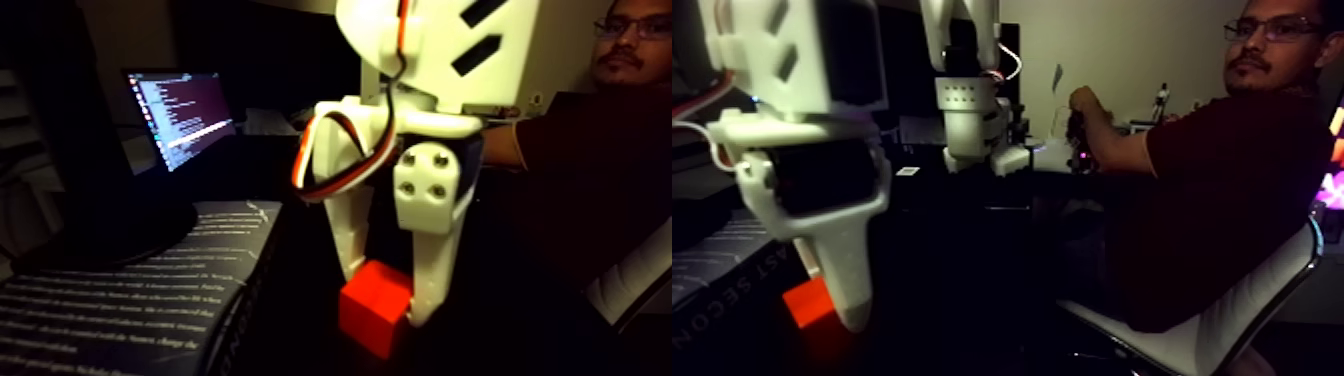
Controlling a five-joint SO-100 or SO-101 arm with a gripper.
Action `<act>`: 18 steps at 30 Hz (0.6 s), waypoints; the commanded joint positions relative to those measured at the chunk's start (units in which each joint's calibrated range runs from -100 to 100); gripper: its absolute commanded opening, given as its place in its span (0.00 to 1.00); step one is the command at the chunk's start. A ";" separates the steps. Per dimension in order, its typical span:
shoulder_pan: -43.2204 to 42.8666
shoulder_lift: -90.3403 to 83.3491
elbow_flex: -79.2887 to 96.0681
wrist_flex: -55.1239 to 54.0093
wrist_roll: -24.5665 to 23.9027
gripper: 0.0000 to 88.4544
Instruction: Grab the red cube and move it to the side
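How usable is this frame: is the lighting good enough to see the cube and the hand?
In the fixed view, the room and table are very dark; the white hand and red cube stand out brightly, the laptop screen glows, and fine edges look soft.

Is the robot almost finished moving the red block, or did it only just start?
It is early on. Done: the gripper has reached the red cube, with one of the white fingers on each side. In hand: the grab itself, though the picture is too dark to tell whether the fingers are squeezing it or whether it is lifted. Left: carrying it off to the side and letting go.
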 commanded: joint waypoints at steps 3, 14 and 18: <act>-0.40 -1.06 -0.24 -0.20 0.07 0.11; -0.40 -0.98 0.40 1.32 0.07 0.11; -0.48 -1.15 -0.06 4.19 0.13 0.11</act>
